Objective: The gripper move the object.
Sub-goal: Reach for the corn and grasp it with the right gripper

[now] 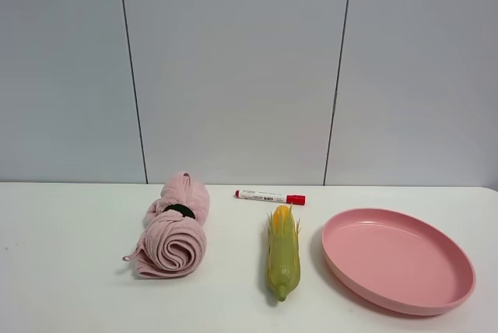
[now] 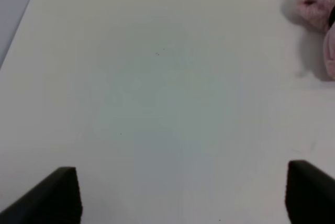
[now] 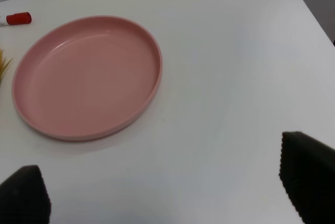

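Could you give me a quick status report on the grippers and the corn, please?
Left gripper open, empty. Right gripper open, empty. Corn flat on table between towel and plate, untouched. Marker just past its yellow tip; nothing on the corn.

The toy corn cob of yellow-orange kernels and green plastic husk (image 1: pixel 283 255) lies flat on its side, untouched; its kernel end, with splayed leaf tips, points away from the high camera, and its pointed green stem tip points towards it; it lies well apart from the right black two-fingered gripper (image 3: pixel 165 190), ahead and off to one side, with only its yellow-green leaf tips at the edge of the right wrist view; that gripper's dark jaws stand wide apart, holding nothing; the left black two-fingered gripper (image 2: pixel 183 195) likewise has its jaws spread wide, nothing between them.
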You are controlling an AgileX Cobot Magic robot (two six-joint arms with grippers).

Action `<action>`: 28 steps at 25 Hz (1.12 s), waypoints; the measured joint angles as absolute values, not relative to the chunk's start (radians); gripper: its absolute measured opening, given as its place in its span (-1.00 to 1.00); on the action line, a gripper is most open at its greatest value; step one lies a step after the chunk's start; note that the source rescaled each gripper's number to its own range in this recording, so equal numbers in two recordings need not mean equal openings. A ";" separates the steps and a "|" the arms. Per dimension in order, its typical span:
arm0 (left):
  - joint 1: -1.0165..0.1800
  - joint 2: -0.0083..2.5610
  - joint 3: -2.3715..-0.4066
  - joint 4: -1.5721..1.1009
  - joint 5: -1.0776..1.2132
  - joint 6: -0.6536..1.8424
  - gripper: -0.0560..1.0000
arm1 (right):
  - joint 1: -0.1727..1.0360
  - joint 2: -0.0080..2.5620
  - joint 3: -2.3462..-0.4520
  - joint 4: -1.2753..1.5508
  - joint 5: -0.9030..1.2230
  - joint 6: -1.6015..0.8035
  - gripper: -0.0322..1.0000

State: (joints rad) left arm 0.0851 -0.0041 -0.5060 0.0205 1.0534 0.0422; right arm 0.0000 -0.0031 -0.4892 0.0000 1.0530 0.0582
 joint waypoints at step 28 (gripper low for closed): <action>0.085 -0.004 -0.506 0.020 1.053 0.042 1.00 | 0.000 -0.003 -0.489 0.000 1.053 0.058 1.00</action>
State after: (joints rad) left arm 0.0851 -0.0041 -0.5060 0.0195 1.0534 0.0422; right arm 0.0000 -0.0031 -0.4892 0.0000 1.0530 0.0582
